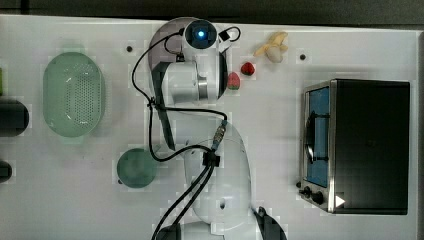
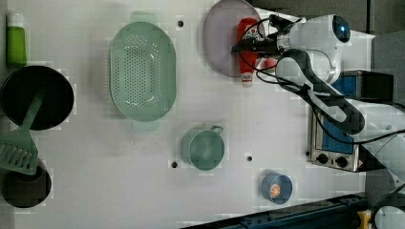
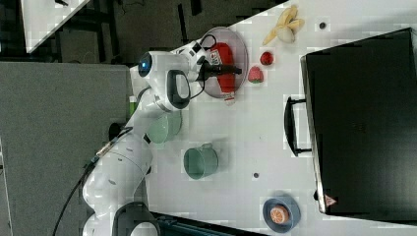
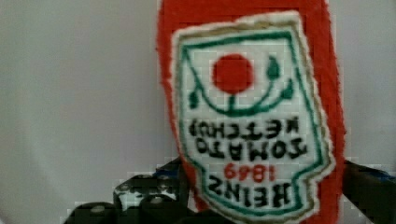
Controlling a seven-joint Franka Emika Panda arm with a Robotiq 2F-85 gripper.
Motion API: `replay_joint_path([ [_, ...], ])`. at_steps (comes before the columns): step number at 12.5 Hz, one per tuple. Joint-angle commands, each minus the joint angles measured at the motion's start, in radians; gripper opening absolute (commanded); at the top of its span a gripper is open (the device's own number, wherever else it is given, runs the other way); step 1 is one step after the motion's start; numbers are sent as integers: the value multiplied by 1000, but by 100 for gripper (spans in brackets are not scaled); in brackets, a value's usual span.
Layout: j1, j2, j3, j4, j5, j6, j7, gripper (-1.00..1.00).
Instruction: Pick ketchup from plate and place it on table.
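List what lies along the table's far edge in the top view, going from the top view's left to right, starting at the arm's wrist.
Arm's wrist with the blue light → lower strawberry → upper strawberry → peeled banana.

Grey carpeted floor (image 3: 54,142) borders the work surface in the right view. Dark floor strip (image 1: 210,7) runs along the top view's upper edge. Lighting even, diffuse.
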Motion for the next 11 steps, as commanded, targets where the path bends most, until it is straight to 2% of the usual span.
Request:
replay_joint_path([
  [1,4,-24,-8,46,10,15,-35,69],
  [2,4,-24,-14,46,10,11,-35,43],
  [3,3,-27,-14,47,10,11,-35,27],
  [8,1,-92,-12,48,13,-15,-29,27],
  [11,-14,-219,-12,47,24,-165,-26,27],
])
